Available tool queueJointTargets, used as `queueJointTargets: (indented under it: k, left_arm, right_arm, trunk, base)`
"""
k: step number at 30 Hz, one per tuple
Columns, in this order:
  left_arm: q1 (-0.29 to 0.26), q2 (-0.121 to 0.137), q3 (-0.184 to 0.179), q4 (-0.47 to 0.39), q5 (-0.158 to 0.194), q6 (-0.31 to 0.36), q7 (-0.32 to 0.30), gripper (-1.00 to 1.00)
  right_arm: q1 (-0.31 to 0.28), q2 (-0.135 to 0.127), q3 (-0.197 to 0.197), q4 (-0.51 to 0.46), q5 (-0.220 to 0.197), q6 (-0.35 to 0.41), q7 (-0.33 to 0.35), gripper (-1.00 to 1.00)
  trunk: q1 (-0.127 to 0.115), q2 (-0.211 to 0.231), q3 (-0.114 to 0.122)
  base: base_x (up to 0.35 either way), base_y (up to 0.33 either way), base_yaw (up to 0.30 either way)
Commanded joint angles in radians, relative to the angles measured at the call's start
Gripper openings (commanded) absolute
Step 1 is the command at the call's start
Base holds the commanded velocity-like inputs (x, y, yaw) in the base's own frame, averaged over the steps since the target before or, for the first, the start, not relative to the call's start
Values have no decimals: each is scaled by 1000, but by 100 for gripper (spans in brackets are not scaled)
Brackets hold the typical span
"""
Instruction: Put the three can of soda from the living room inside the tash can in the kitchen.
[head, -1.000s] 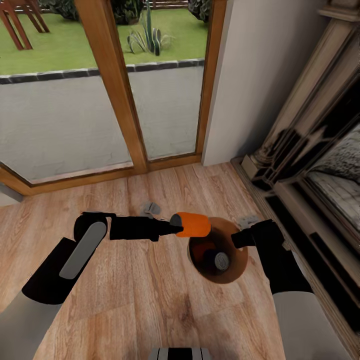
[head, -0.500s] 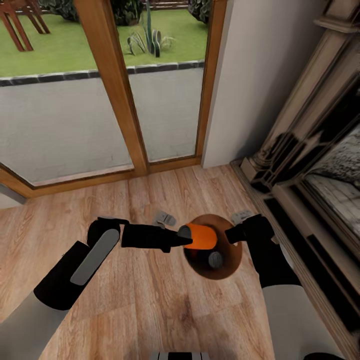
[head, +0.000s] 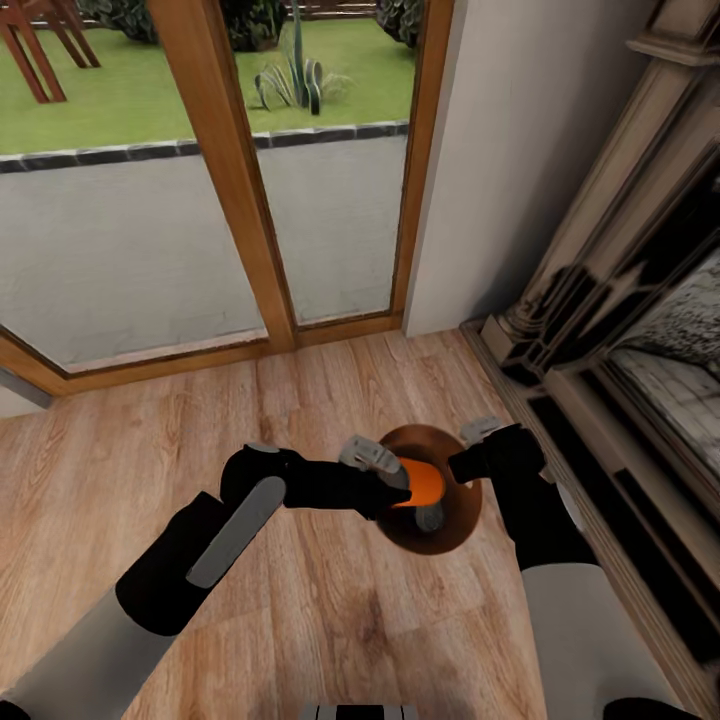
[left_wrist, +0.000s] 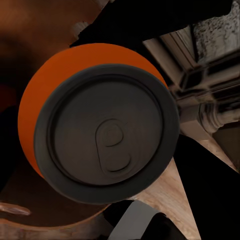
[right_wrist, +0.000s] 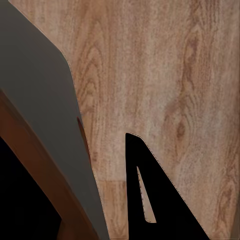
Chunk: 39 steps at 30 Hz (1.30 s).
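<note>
Arms first — our left gripper is clenched on an orange can, holding it tipped over the mouth of the trash can; the left wrist view shows the can's grey lid square to the camera with brown bin wall behind. Another can's grey top shows inside, just under the held one. Our right gripper sits at the bin's far rim, seemingly holding it, though we cannot tell how its jaws stand. To finish well, we should keep the can centred over the opening, lower it past the rim, then let go — releasing off-centre risks a bounce onto the wood floor. Beyond stand the fireplace and glass door.
</note>
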Motion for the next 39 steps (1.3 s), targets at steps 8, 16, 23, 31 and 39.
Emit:
queueJointTargets:
  k: [8, 16, 23, 31, 39]
  left_arm:
    - [-2, -34, -4, 26, -66, 2, -6, -100]
    - [-2, -88, -9, 98, -168, 2, 5, -100]
    - [-1, -118, -10, 142, -233, 2, 9, -100]
    - [-2, -121, -10, 181, -239, -3, 44, -100]
    - [-2, -123, -10, 199, -239, -22, 64, -100]
  right_arm:
    - [-2, 4, -2, 9, -13, 8, 11, -100]
    - [-10, 13, -3, 7, -13, 8, 11, -100]
    - [-28, 26, -3, 6, 7, 8, 10, -100]
    - [-36, 52, -2, 3, 48, 8, 10, -100]
    - [-37, 54, -1, 4, 52, 8, 10, -100]
  trunk:
    - [0, 0, 0]
    - [0, 0, 0]
    - [0, 0, 0]
    - [0, 0, 0]
    - [0, 0, 0]
  base:
    - [0, 0, 0]
    - [0, 0, 0]
    - [0, 0, 0]
    - [0, 0, 0]
    - [0, 0, 0]
